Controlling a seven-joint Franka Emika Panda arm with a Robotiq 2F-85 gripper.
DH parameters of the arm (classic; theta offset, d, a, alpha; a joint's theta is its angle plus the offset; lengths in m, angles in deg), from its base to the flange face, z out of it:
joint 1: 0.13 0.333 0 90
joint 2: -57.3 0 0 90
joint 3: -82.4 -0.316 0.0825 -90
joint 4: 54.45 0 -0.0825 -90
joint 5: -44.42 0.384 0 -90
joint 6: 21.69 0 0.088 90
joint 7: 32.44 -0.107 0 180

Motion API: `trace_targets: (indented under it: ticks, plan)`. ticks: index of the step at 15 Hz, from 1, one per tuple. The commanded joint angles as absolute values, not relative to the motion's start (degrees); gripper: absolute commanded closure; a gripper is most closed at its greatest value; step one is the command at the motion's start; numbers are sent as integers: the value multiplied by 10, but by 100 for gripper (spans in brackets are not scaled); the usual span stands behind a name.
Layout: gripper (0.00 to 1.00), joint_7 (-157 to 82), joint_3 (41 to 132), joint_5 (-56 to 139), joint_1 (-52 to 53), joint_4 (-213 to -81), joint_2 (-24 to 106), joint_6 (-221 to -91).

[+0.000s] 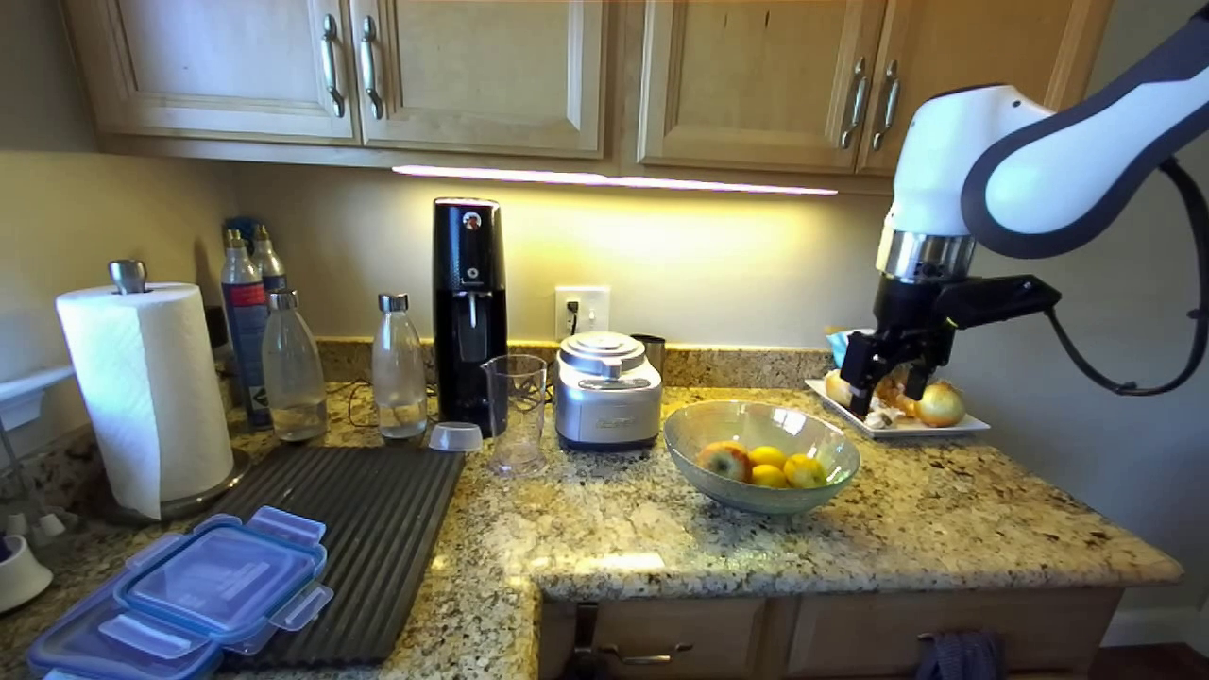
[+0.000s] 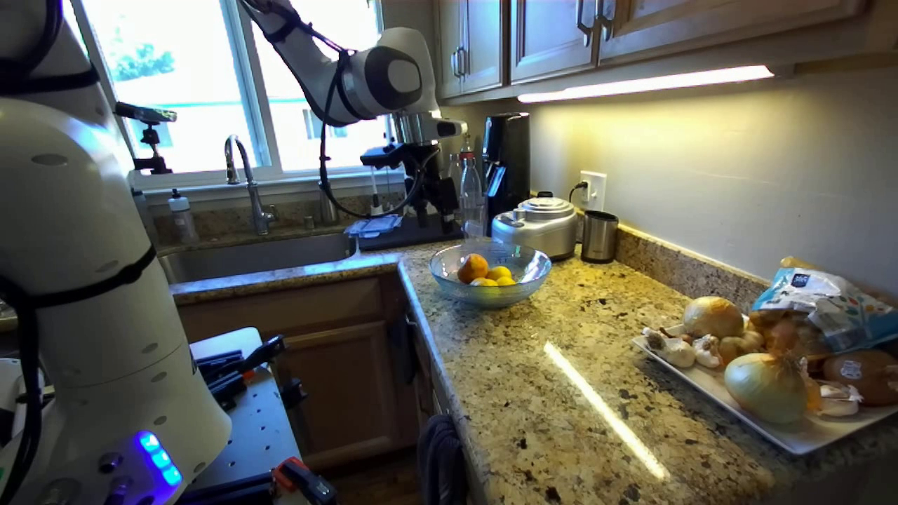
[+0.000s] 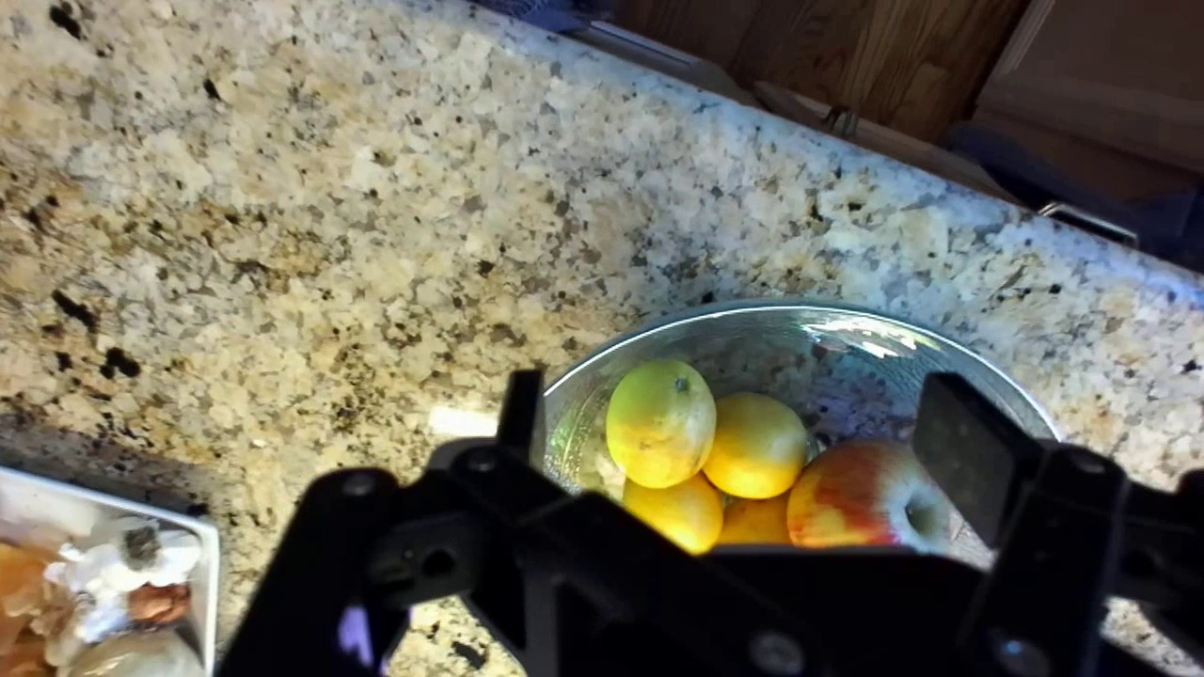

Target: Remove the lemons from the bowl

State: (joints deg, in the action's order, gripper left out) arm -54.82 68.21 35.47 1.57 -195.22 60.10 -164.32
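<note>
Above the table (image 1: 604, 538), arm (image 1: 1086, 189) slopes in from upper right of an exterior view, end section near-vertical. Gripper (image 1: 888, 399) points down in both exterior views, apart from the glass bowl (image 1: 723, 491), jaws spread wide. Lemons (image 3: 755, 444) sit inside the glass bowl, clustered next to an apple (image 3: 865, 498); wrist view frames them between the jaws, lower down.

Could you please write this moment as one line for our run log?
goal: lemons out of bowl; tool: open, empty, apart from bowl; lemons: in bowl, beside apple; next: probably lowering tool toward lemons
</note>
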Motion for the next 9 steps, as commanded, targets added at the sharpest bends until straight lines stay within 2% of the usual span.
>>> trace_targets:
  ticks: [1,9]
  plan:
    - [0,-492,707,350,40,-1909,539,-1663]
    - [0,-402,738,346,60,-1820,423,-1667]
